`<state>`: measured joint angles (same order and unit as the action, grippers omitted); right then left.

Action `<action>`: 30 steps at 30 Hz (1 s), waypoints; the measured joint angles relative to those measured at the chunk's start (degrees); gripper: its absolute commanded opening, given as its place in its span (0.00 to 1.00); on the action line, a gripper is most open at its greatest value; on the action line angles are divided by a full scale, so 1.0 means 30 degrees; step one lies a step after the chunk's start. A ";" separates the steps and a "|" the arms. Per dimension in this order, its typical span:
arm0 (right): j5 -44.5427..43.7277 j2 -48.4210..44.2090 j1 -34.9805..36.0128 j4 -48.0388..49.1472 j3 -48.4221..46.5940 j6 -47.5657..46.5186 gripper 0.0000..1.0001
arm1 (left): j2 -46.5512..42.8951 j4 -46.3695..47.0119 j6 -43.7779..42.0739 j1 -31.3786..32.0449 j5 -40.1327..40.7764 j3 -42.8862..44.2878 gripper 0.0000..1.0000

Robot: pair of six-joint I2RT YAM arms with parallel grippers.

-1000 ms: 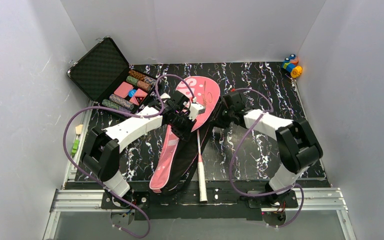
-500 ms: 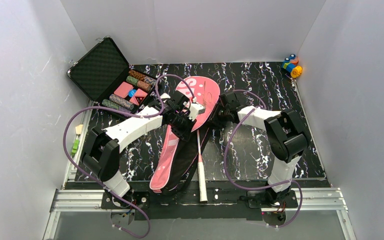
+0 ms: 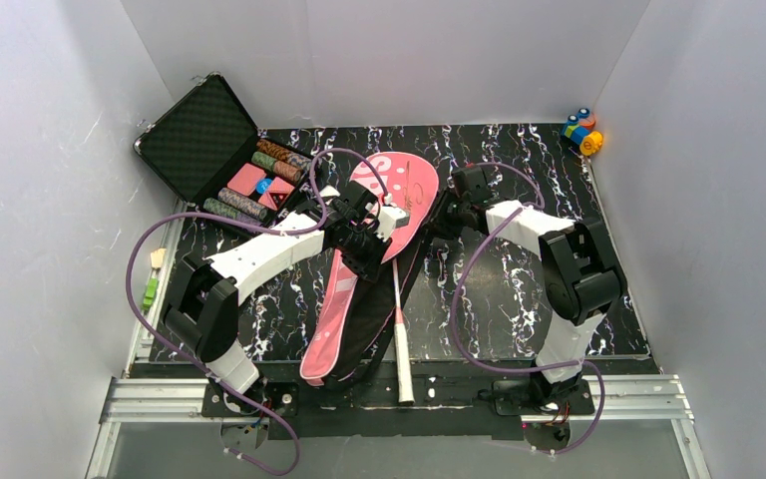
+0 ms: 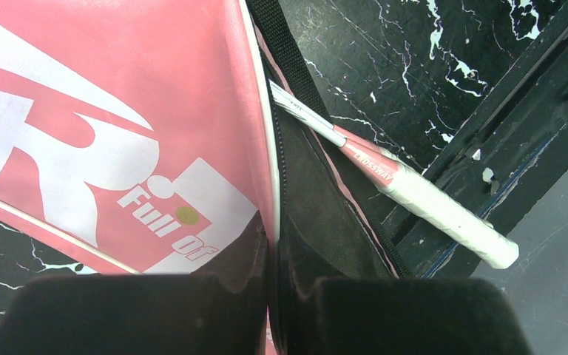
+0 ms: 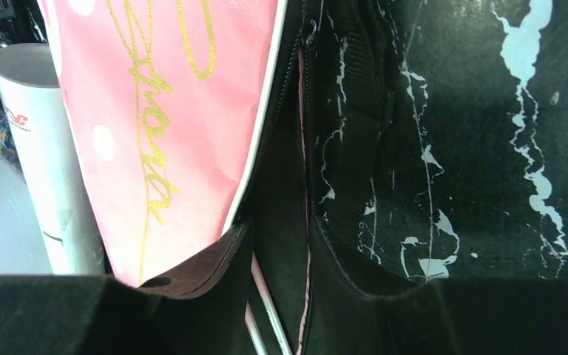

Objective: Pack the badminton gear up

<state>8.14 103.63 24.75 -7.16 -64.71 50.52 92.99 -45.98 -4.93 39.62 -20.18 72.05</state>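
Note:
The pink bag lies slantwise on the black marbled mat, its flap lifted. My left gripper is shut on the flap's piped edge. A racket's white handle sticks out of the bag's near end and also shows in the left wrist view. My right gripper is at the bag's right edge. Its jaws stand a little apart around the black zip edge, with thin racket shafts showing below. The white tube lies beside the flap. The shuttlecock is out of view.
An open black case with poker chips stands at the back left. A small coloured toy sits in the back right corner. Small green and white items lie by the left rail. Grey walls enclose the mat.
My right gripper has slid a little farther back along the bag's right edge. My left gripper and the bag flap have stayed where they were.

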 measured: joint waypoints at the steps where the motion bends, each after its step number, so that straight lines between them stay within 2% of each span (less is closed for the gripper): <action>1: -0.0036 0.0022 0.0000 -0.0066 -0.0131 -0.0051 0.42 | 0.0000 0.0022 0.0000 0.0000 0.0000 0.0000 0.00; 15: -0.0080 0.1392 0.0022 -0.0080 -0.0597 -0.0328 0.40 | 0.0000 0.0022 0.0007 0.0000 -0.0022 0.0000 0.00; 30: 0.0481 0.1173 0.1100 0.4095 0.2237 0.1617 0.36 | 0.0000 -0.0277 0.0015 0.0000 -0.0131 0.0000 0.00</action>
<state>9.58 107.15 28.05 5.13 -58.00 55.37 92.99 -46.81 -4.89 39.62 -20.58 72.05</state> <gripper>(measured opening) 0.366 0.033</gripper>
